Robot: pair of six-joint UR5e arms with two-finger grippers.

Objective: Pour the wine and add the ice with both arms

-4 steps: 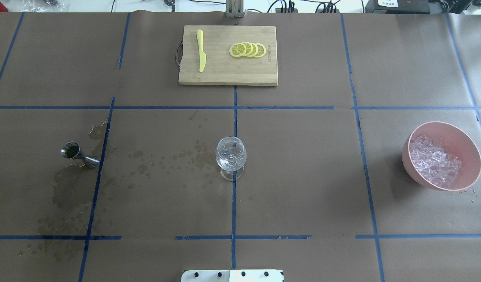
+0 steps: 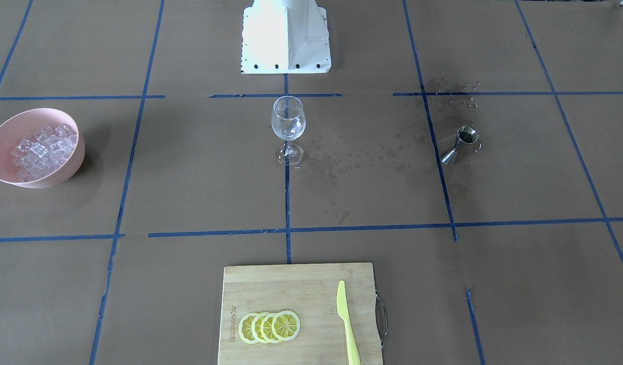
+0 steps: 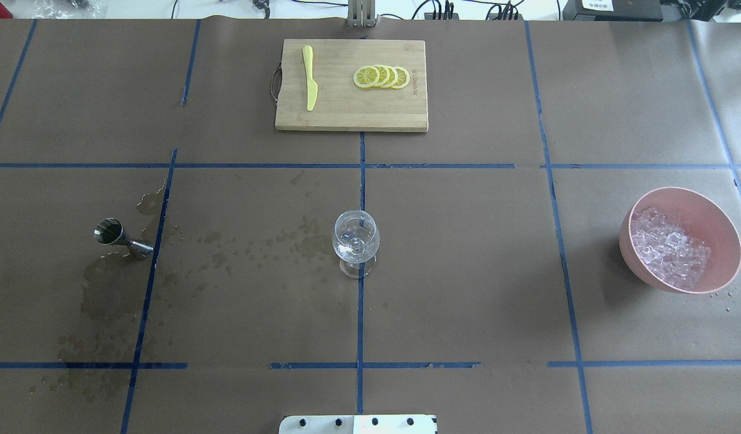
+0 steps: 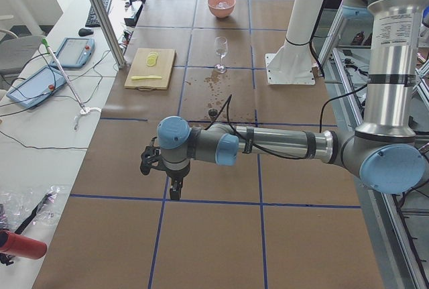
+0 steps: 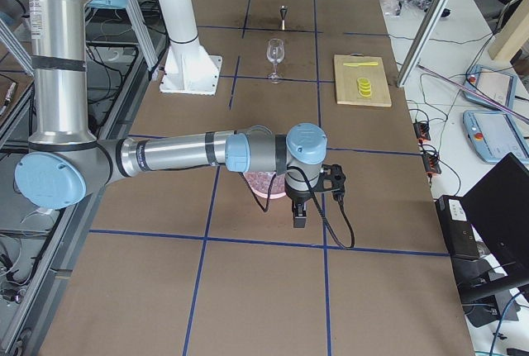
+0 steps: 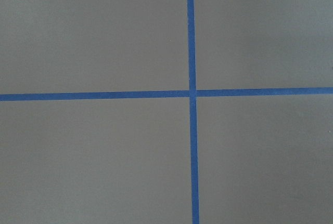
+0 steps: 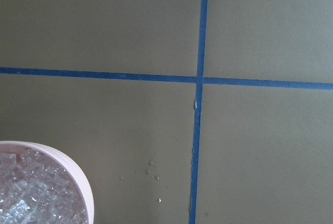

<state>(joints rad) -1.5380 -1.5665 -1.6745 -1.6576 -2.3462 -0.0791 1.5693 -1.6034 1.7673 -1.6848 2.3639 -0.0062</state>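
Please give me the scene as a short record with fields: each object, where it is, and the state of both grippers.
glass: upright, table centre, on tape line
jigger: upright, robot's left side, among wet spots
ice: heaped in bowl, robot's right side
board: far edge, carries knife and lemon slices
left gripper: over tape crossing, open or shut unclear
right gripper: beside bowl, open or shut unclear

Far centre, a bamboo cutting board (image 3: 346, 116) holds a yellow plastic knife (image 3: 310, 78) left of four overlapping lemon slices (image 3: 382, 76).
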